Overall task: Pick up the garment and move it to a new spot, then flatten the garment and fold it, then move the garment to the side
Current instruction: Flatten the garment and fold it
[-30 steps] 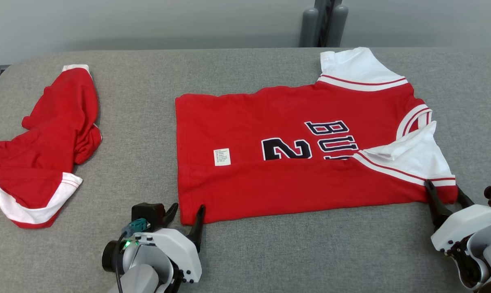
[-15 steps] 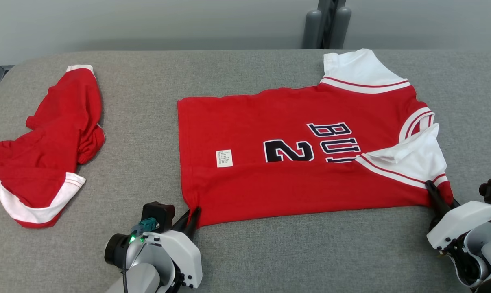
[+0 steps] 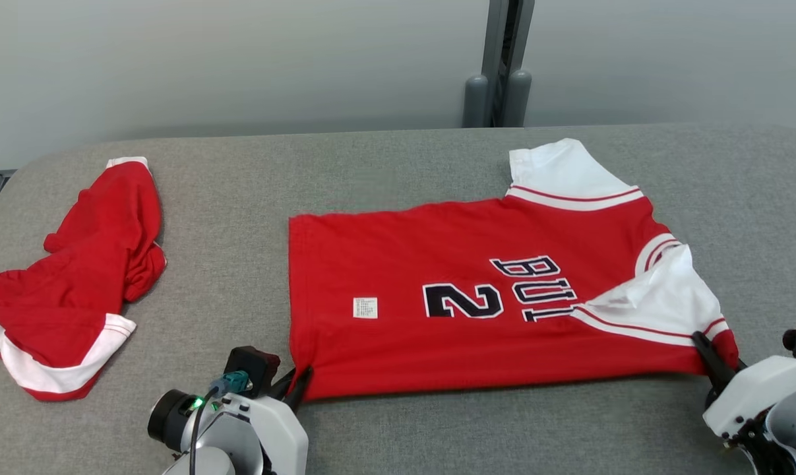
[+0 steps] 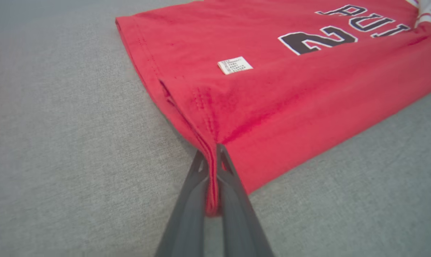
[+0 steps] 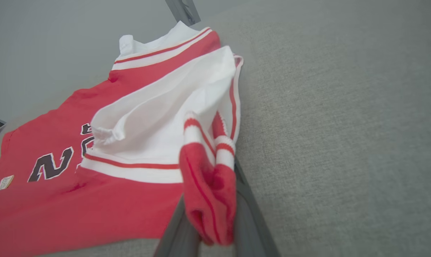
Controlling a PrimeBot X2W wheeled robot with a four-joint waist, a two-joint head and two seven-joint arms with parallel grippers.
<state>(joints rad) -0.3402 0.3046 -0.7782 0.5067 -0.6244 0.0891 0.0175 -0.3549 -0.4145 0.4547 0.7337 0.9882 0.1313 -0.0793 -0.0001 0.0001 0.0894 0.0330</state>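
Note:
The garment, a red jersey with white sleeves and dark lettering, lies spread on the grey padded table, its white label facing up. My left gripper is shut on its near left hem corner; in the left wrist view the red hem is pinched between the two dark fingers. My right gripper is shut on the near right corner by the white sleeve. In the right wrist view that bunched red and white cloth sits between the fingers and hides their tips.
A second red and white garment lies crumpled at the table's left end. A grey post stands behind the far edge against a pale wall. Bare grey table runs along the near edge between my grippers and to the right of the jersey.
Both grippers have gone from open to shut on the jersey's near corners, and the near edge has drawn taut. The whole head picture has shifted down, so the camera has moved.

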